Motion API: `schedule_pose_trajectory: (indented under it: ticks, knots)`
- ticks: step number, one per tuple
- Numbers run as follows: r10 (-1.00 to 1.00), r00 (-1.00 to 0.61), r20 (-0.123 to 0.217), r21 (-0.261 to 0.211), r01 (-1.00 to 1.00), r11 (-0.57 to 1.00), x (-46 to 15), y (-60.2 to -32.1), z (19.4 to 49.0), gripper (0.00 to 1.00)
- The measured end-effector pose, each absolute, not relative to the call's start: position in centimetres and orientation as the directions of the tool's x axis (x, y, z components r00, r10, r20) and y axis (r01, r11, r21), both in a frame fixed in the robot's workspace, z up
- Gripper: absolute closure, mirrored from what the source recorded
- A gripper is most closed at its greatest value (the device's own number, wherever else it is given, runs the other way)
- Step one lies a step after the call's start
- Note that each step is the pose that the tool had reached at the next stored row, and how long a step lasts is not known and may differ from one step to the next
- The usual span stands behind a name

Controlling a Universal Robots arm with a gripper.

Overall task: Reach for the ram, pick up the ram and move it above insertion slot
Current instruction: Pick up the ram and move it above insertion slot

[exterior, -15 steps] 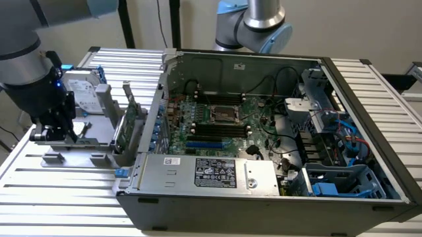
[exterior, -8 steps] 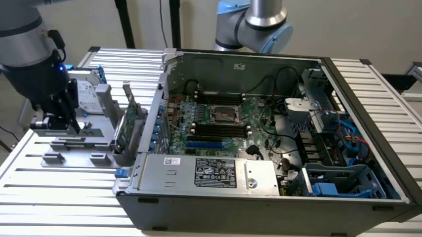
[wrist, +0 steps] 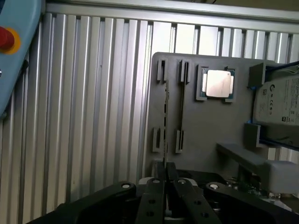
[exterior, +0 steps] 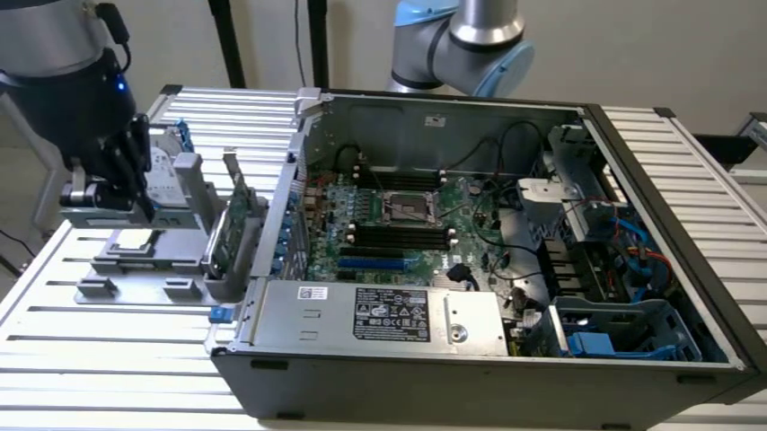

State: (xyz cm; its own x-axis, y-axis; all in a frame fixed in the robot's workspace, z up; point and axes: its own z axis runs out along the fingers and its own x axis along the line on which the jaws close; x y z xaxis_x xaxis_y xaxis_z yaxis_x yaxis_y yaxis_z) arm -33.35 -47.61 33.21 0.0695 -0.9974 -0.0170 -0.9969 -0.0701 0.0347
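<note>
- Gripper [wrist: 164, 169] narrow, pinched on ram [wrist: 166, 116] at its near end.
- Ram is held on edge above holder [wrist: 201, 140] slots, at exterior view's left, outside the case [exterior: 480, 395].
- Imo: the lift had to be straight up w/o twist, since the thin board could have bound in slots.

Matt grey plastic, smooth: holder [wrist: 205, 126]. Ribbed bare metal, satin sheen: table [wrist: 93, 116] under holder. Bright reflective metal lid: processor [wrist: 218, 84] seated in holder. Matt black finish: gripper [wrist: 164, 167] at holder's edge.

Soft even light, dim wrist view
</note>
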Motion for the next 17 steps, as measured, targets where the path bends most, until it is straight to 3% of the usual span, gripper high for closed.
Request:
schedule_pose_trajectory:
  ticks: [17]
  knots:
    - [-0.997, 0.081, -0.020, 0.038, -0.996, -0.082, -28.3, -47.2, 40.8, 0.87]
